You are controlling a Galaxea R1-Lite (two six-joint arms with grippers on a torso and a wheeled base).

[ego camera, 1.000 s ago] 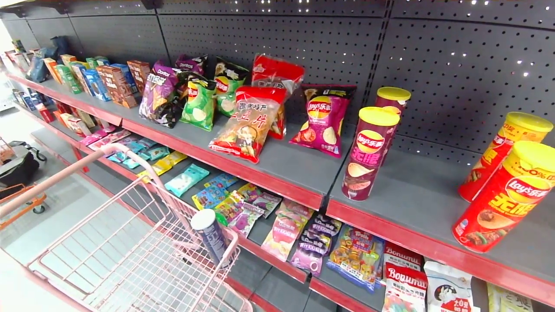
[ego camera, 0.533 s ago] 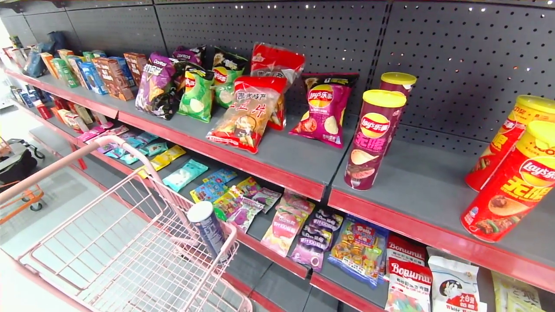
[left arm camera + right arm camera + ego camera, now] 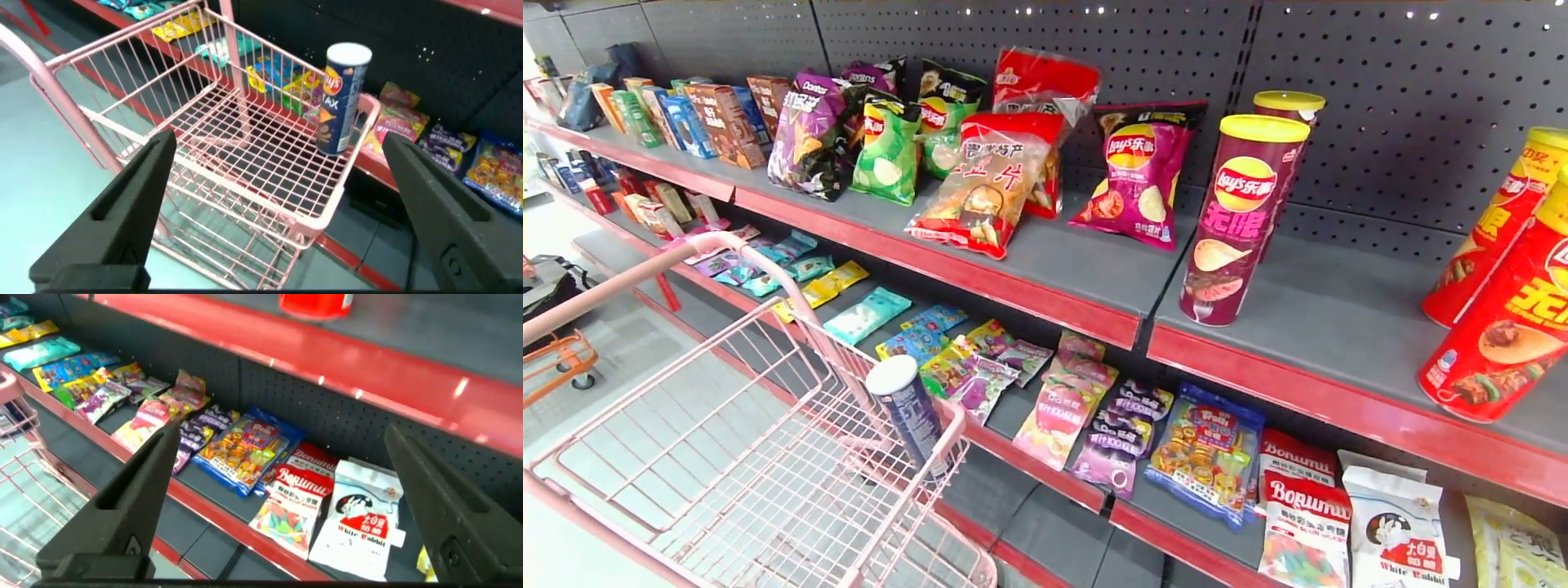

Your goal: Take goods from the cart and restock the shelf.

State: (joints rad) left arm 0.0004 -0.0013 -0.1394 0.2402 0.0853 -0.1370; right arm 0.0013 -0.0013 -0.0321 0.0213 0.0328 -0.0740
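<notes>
Chip can [image 3: 907,416] standing in cart [image 3: 629,282] corner | left gripper [image 3: 278,139] gaping above cart | right gripper [image 3: 282,433] gaping near shelf [image 3: 368,384]

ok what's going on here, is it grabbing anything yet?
Restocking run, nothing picked up. One blue can stands upright in the corner of the cart nearest the shelving. The left gripper hangs above the cart, fingers open and empty. The right gripper is out by the candy bags on the lower shelf, also open. On the upper shelf stand purple cans and red cans.
</notes>
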